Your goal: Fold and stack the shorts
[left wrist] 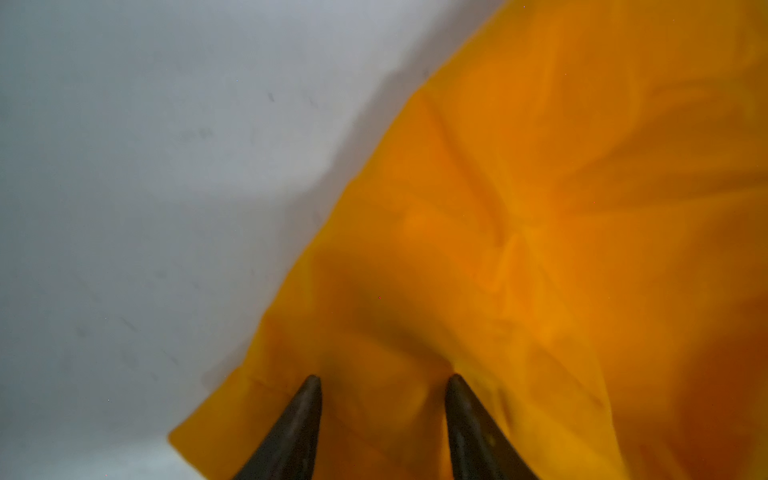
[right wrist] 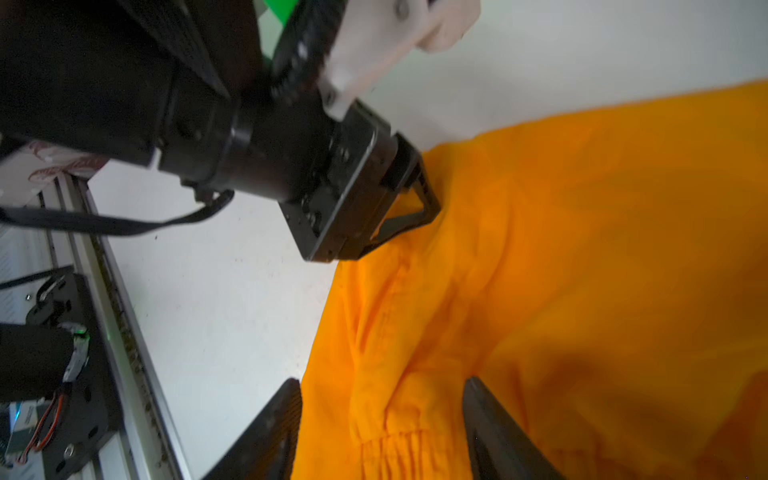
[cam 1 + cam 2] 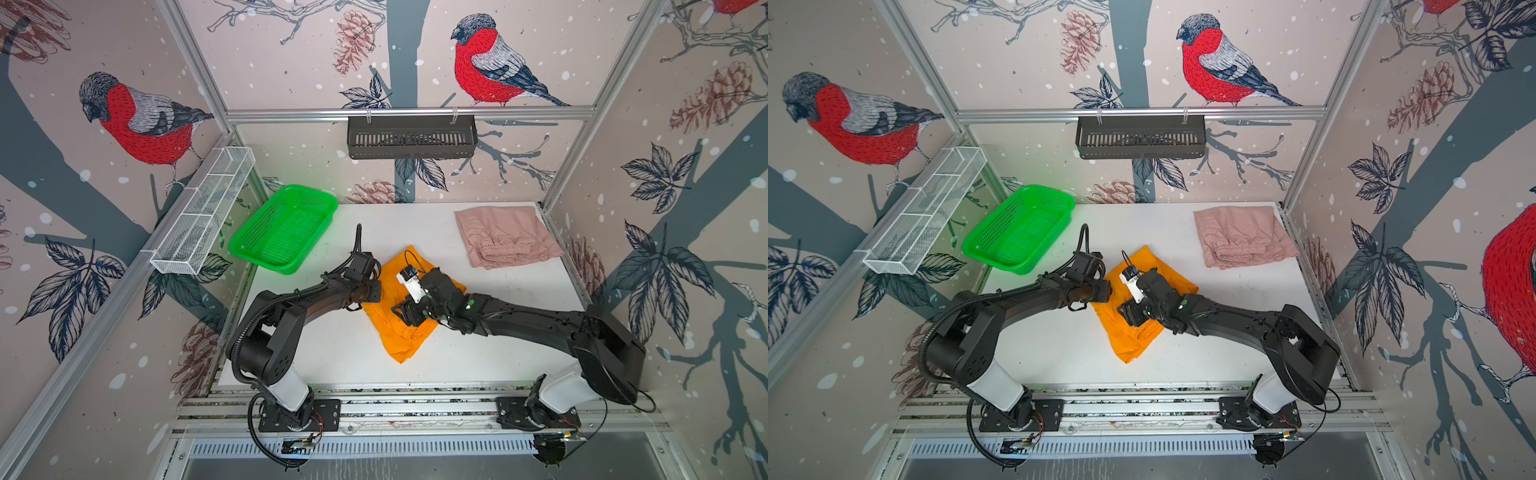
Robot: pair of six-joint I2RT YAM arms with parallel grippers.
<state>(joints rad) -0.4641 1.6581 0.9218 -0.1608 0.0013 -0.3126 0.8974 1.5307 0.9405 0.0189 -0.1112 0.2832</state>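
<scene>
Wrist views show left gripper (image 1: pixel 384 380) and right gripper (image 2: pixel 380 386), jaws apart, over orange shorts (image 3: pixel 399 345) at table (image 3: pixel 478 357) centre, pink shorts (image 3: pixel 505 237) in its far right corner; both would best pinch all layers, then lift together.

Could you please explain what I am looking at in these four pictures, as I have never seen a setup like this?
These are two robot arms bolted to the near edge of a white table, each ending in a two-fingered hand. Two pictures come from a camera pair overhead, looking down on the whole scene. The other two come from small cameras on the arms' wrists, looking along the fingers. On the table lie orange shorts in the middle, pink shorts at the far right corner, and an empty green basket at the far left. The left hand is down at the orange shorts and the right hand is above them, both with fingers apart; neither seems to grip anything yet.
</scene>
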